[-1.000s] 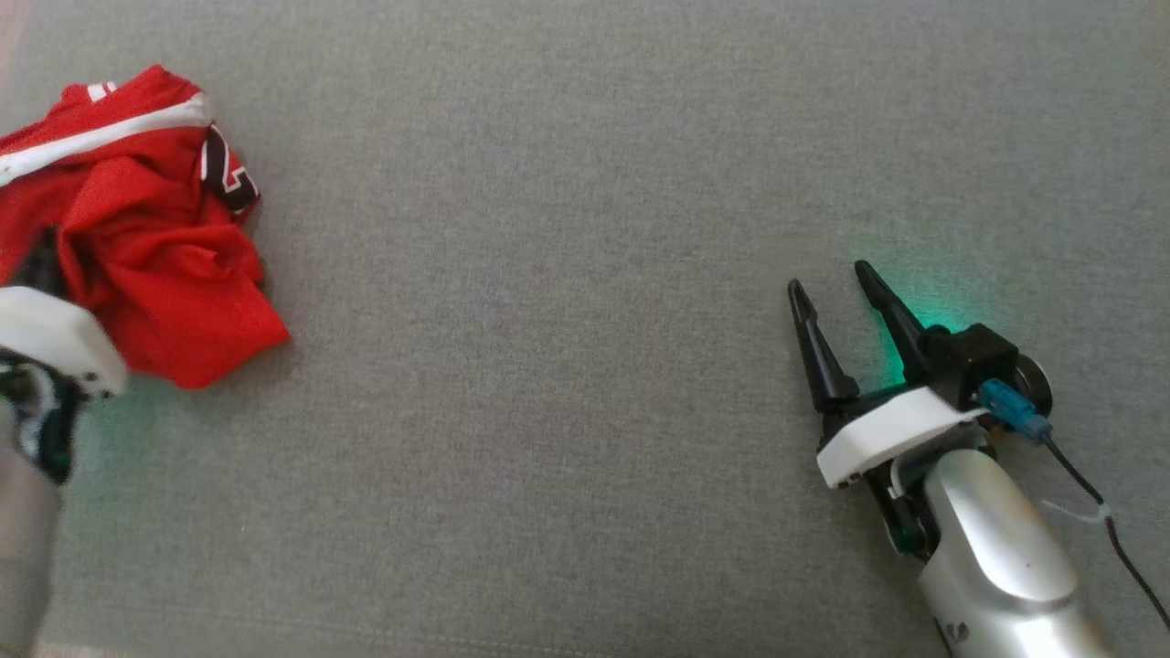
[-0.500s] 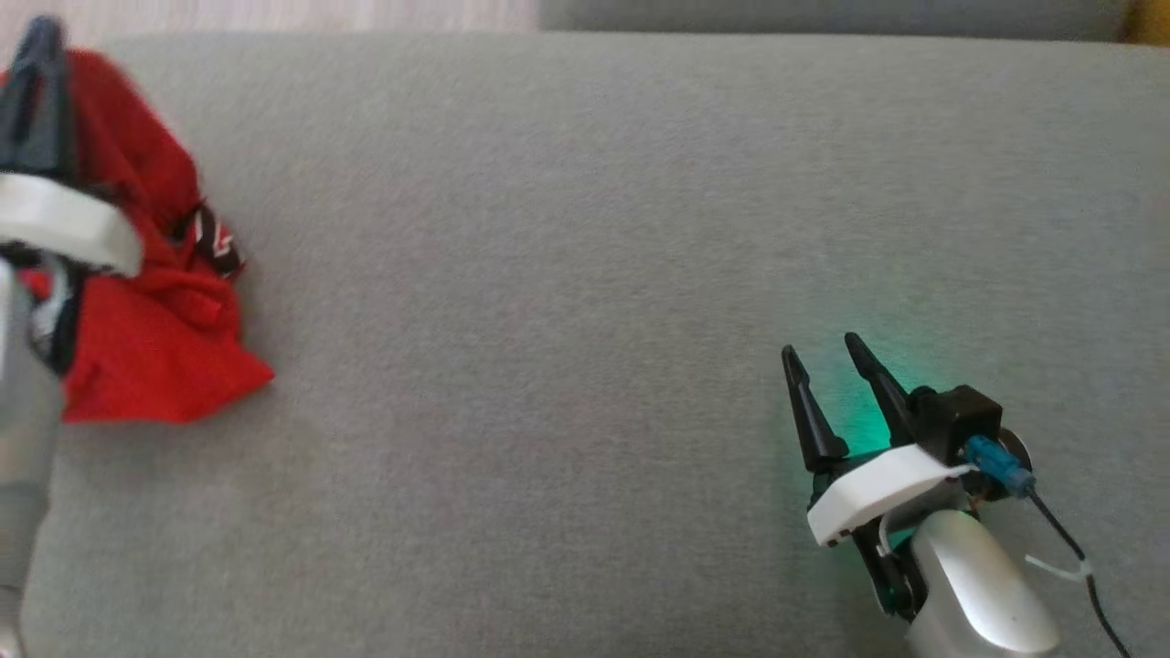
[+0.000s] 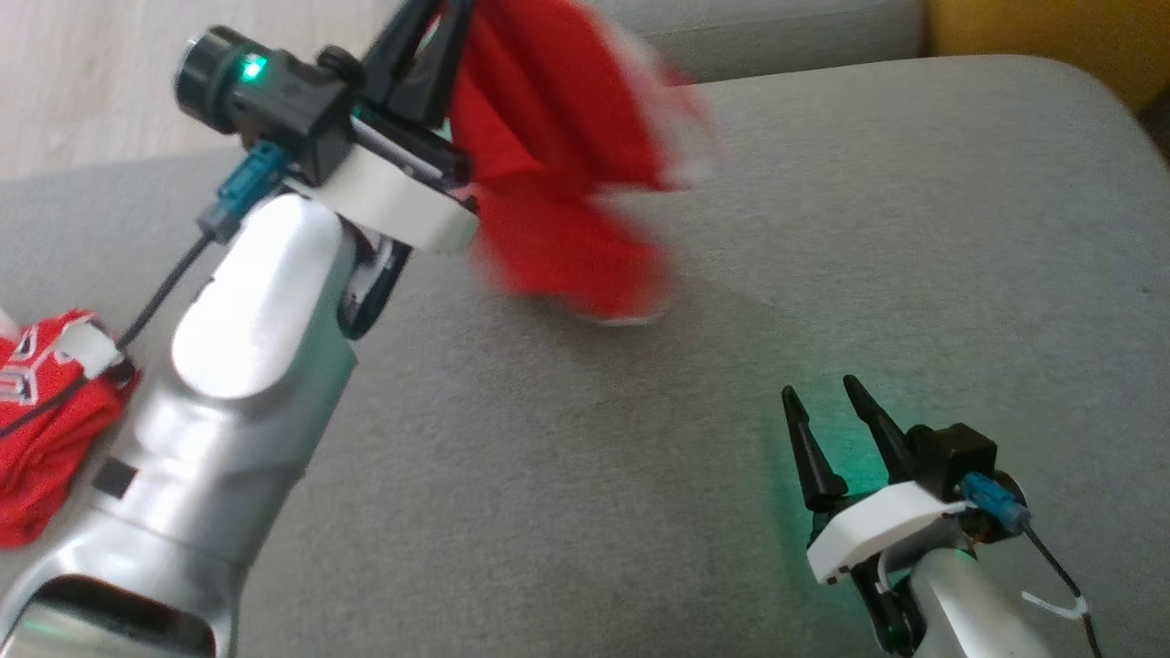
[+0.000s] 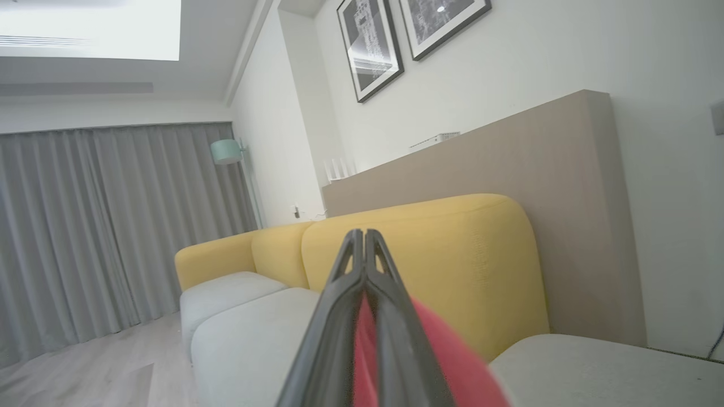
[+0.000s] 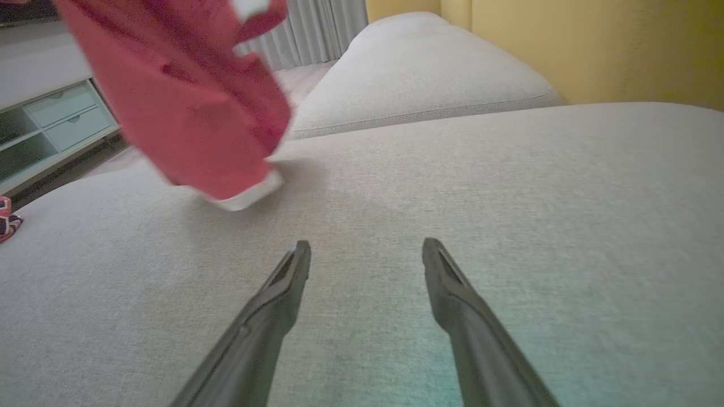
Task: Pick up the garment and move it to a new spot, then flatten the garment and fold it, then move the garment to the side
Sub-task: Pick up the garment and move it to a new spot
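Left hand (image 3: 428, 41) is clamped shut on the red garment (image 3: 558, 137). It's raised at approx 11 o'clock in the head view, and its wrist view shows red cloth pinched btw the two closed fingers. The garment hangs from that one pinch at 12 o'clock over the grey sofa cushion (image 3: 640, 439). Its low hem is near the fabric; can't tell if it touches. It's blurred, so prob. swinging. Right hand (image 3: 820, 391) sits at 5 o'clock, low over the cushion, fingers spread w/ nothing btw them, well apart from the garment.

What can go wrong for you from here:
- The hold is a single pinch on bunched cloth. A fast swing or hard stop could tug it free, and the garment drops in a heap short of your spot.
- Let go mid-swing and it may land twisted, or across the seam w/ the next cushion (image 3: 777, 37) at 1 o'clock. That makes it harder to flatten.
- Carry too low and the hem drags and rolls under.
- The other red cloth (image 3: 46, 439) at 8 o'clock lies just beside the left arm and its cable (image 3: 169, 274). A wide forearm sweep could snag or shove it.
- Set down toward 5 o'clock and the cloth could drape over the right hand.
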`<state>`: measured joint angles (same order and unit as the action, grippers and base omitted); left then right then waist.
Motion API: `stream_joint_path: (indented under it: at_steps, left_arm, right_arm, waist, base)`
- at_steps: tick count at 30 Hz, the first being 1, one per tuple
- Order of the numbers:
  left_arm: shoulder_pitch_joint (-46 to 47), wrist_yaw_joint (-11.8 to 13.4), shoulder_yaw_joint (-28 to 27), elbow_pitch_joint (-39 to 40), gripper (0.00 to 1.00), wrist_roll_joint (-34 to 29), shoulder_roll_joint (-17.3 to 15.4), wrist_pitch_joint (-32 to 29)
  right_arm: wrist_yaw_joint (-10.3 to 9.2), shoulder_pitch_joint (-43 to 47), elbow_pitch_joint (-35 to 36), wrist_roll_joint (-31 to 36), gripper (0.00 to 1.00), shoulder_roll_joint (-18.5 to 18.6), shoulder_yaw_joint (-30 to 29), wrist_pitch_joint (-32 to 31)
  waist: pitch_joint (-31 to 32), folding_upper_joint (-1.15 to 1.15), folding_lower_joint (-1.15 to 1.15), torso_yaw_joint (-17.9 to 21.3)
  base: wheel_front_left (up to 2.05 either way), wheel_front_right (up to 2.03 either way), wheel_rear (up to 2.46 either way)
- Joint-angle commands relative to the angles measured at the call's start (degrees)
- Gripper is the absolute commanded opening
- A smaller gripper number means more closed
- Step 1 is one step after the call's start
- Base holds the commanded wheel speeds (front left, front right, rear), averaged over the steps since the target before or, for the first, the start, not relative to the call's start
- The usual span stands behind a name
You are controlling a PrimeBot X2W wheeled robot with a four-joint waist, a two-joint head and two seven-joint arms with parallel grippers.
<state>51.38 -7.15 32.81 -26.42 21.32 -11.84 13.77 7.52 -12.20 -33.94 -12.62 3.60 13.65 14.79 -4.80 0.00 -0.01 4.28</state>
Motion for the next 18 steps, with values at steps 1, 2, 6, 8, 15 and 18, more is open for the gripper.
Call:
stream_joint_path:
  at_steps: [1,2,6,8,15,18]
  left_arm:
    - [1.4,-0.1,-1.8,1.1,0.0,0.8,-1.5,0.5]
    - [0.3,0.0,-1.7,0.3,0.0,1.0,-1.3,0.6]
    - [-5.9,0.4,-1.6,-4.8,0.42,2.0,-0.8,1.0]
    - [-8.0,0.9,-1.9,-6.1,1.0,2.2,-0.6,1.1]
    - [-28.5,6.6,-11.3,-5.3,1.0,1.4,-0.9,1.2]
    - [-37.1,8.5,-16.3,-2.0,1.0,-0.4,-0.4,1.2]
  right_arm:
    - [-0.03,-0.6,1.5,0.1,1.0,-0.7,0.8,0.2]
    - [-0.03,-0.4,1.6,0.1,1.0,-0.7,0.7,0.2]
    - [-0.03,0.0,2.2,-0.1,1.0,-0.7,0.1,0.2]
    - [-0.03,0.1,2.3,-0.2,1.0,-0.7,0.0,0.2]
    - [-0.03,1.2,3.8,0.0,1.0,-0.7,-1.6,0.2]
    - [-0.03,2.0,5.4,0.3,1.0,-0.7,-3.1,0.2]
  waist:
    - [1.5,0.0,0.01,2.3]
    - [1.6,0.0,0.01,2.7]
    - [1.5,0.0,0.01,3.7]
    - [1.5,0.0,0.01,3.8]
    - [2.5,0.0,0.01,3.1]
    - [3.3,0.0,0.01,1.9]
  base:
    - [0.0,0.0,0.0]
    - [0.0,0.0,0.0]
    - [0.0,0.0,0.0]
    - [0.0,0.0,0.0]
    - [0.0,0.0,0.0]
    - [0.0,0.0,0.0]
